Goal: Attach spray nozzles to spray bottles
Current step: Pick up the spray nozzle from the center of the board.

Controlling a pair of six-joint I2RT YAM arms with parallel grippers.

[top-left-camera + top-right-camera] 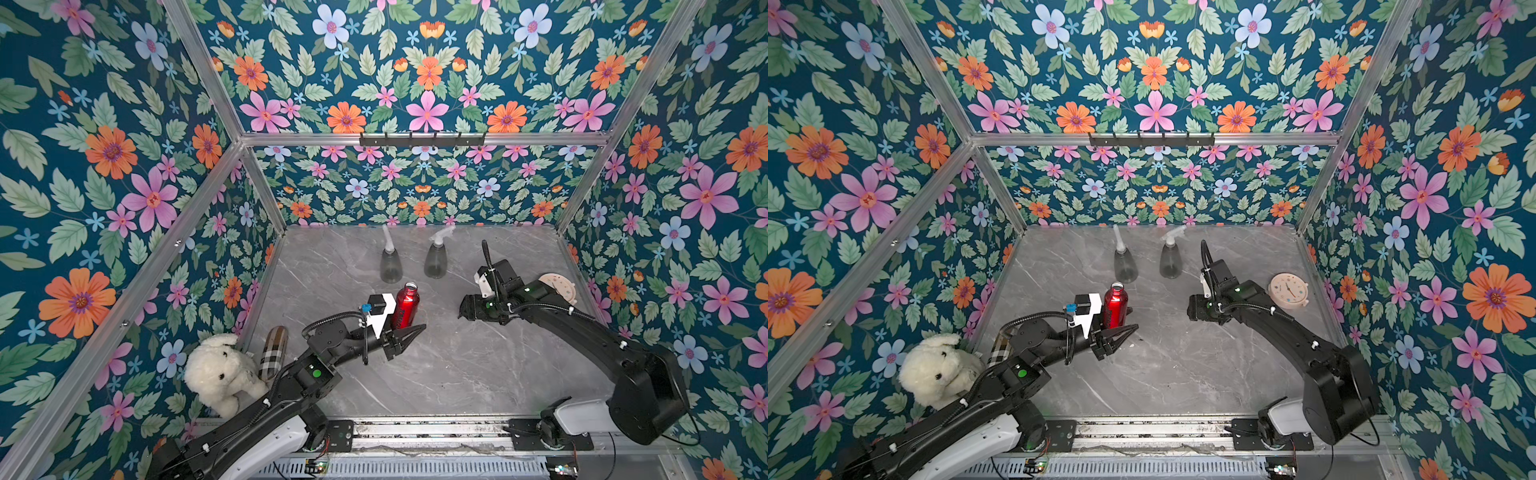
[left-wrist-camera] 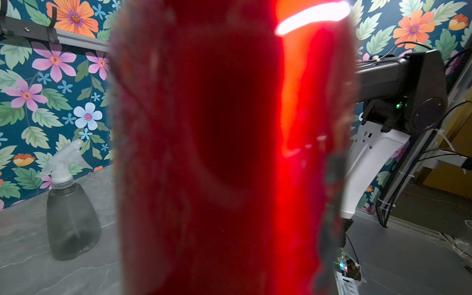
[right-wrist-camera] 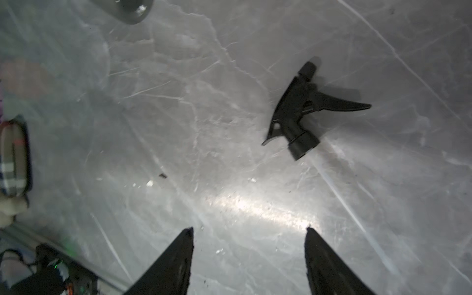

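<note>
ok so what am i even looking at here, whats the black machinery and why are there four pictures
These are two black robot arms mounted at the near edge of a marble table, each ending in a two-fingered hand. The two wide pictures come from one camera pair overhead; the other two come from cameras on the arms' wrists. At the back stand two grey bottles, each wearing a whitish nozzle. The red bottle stands open-necked; the left hand is closed around it, holding it, and the bottle fills that wrist's picture as a red blur. The right hand is open and empty above the table, with a black nozzle lying ahead of it. A plush toy, a plaid case and a round clock sit at the sides.
</note>
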